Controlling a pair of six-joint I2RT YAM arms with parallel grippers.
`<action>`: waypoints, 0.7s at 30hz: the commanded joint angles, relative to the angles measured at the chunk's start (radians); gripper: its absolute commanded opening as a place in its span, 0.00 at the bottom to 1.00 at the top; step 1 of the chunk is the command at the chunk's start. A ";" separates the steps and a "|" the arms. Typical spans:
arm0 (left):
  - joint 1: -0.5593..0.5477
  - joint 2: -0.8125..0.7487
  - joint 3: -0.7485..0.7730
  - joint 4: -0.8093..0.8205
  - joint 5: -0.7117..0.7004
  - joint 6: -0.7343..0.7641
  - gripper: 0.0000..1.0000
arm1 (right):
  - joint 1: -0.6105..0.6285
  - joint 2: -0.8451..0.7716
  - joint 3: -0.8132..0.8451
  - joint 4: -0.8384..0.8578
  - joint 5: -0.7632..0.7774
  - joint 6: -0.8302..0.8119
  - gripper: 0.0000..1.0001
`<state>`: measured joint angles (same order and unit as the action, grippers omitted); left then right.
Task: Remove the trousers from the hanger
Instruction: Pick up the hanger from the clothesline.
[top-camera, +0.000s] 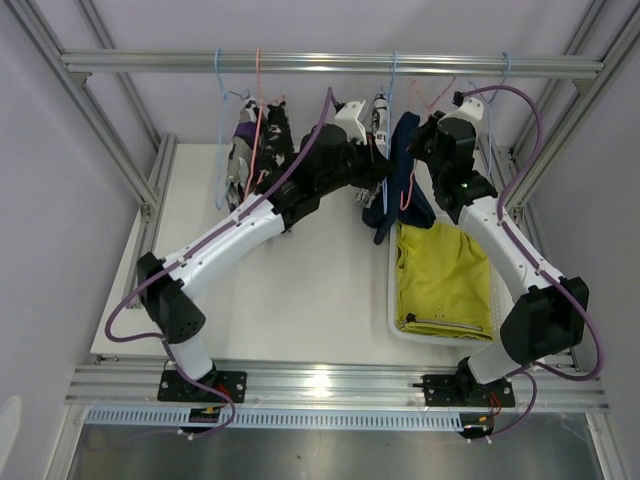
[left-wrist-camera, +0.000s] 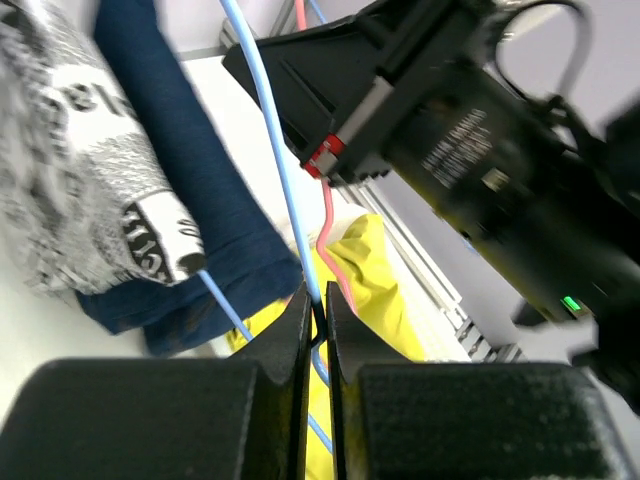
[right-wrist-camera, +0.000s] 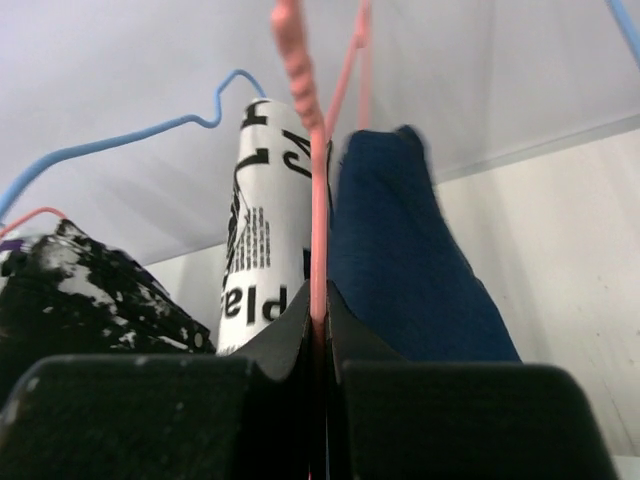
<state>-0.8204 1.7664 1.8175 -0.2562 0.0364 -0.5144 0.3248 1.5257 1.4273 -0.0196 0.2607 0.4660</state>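
Near-right trousers are yellow-green; far-centre trousers are navy. Far-left trousers carry a black, white and purple print. Far centre: one blue hanger, one pink hanger.

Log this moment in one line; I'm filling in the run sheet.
left hand: shut on blue hanger | right hand: shut on pink hanger | navy trousers: hanging | yellow trousers: in basket

The white patterned trousers carry black print reading roughly "pla"; other lettering is illegible.

Trousers hang behind — one pair in the basket.
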 joint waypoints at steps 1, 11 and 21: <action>-0.020 -0.100 -0.037 -0.086 0.040 0.060 0.01 | -0.004 -0.002 0.038 0.063 0.034 -0.026 0.00; -0.020 -0.162 -0.113 -0.158 -0.081 0.102 0.69 | 0.000 -0.051 -0.004 0.067 0.000 -0.027 0.00; -0.020 -0.367 -0.294 -0.207 -0.131 0.068 1.00 | 0.019 -0.237 -0.168 0.101 -0.048 -0.039 0.00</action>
<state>-0.8356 1.5223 1.5566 -0.4419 -0.0692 -0.4377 0.3321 1.3750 1.2633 -0.0032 0.2192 0.4442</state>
